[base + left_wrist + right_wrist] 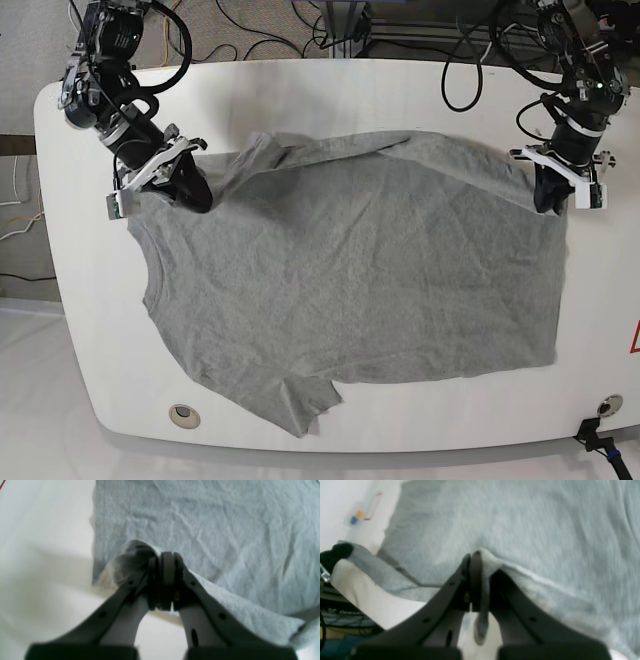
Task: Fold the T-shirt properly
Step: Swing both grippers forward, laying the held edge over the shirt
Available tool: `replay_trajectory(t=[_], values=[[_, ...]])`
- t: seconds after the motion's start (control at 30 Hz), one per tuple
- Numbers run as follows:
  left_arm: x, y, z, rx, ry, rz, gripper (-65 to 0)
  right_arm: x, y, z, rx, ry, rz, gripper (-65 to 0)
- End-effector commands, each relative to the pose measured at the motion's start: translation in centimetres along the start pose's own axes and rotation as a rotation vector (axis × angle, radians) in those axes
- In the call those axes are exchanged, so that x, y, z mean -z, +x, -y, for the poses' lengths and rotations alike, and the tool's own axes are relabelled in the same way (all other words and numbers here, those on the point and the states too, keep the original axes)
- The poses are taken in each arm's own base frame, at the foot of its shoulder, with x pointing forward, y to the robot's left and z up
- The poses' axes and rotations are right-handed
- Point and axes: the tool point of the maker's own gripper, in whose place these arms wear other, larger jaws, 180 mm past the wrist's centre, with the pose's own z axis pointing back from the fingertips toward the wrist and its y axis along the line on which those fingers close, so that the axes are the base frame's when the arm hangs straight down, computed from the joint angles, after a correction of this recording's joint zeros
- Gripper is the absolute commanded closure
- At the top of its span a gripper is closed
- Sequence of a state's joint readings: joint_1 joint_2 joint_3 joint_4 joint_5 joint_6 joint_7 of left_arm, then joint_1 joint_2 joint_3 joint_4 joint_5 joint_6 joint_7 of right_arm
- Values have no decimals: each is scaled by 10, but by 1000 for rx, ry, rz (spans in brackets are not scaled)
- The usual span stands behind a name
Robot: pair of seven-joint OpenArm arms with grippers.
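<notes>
White tabletop (320, 90) beneath us: our left gripper (162, 580) clenches the grey T-shirt (350, 270) hem corner, our right gripper (476, 580) pinches its shoulder.

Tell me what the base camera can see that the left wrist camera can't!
Only the base view shows the whole T-shirt spread on the white table, both arms, the right tool and cables behind. Only the left wrist view shows up close the left tool shut on a bunched edge of cloth. Both show the grey shirt, the table and the left tool.
</notes>
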State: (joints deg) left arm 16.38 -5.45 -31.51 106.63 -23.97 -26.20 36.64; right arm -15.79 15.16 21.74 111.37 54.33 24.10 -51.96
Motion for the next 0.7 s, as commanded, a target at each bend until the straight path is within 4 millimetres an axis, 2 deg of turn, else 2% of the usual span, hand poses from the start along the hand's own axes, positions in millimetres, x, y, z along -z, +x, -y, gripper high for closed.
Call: replay_trajectory(t=[0.0, 0.27, 0.5, 0.67], values=[[-1, 18, -1, 13, 0, 60, 0, 4, 19, 4, -8, 10, 47, 0], [14, 49, -12, -12, 19, 138, 0, 25, 28, 36, 68, -7, 56, 0], [29, 52, -20, -37, 16, 133, 0, 58, 29, 36, 104, 39, 18, 0], [40, 52, -25, -66, 15, 129, 0, 74, 40, 43, 106, 33, 11, 0]])
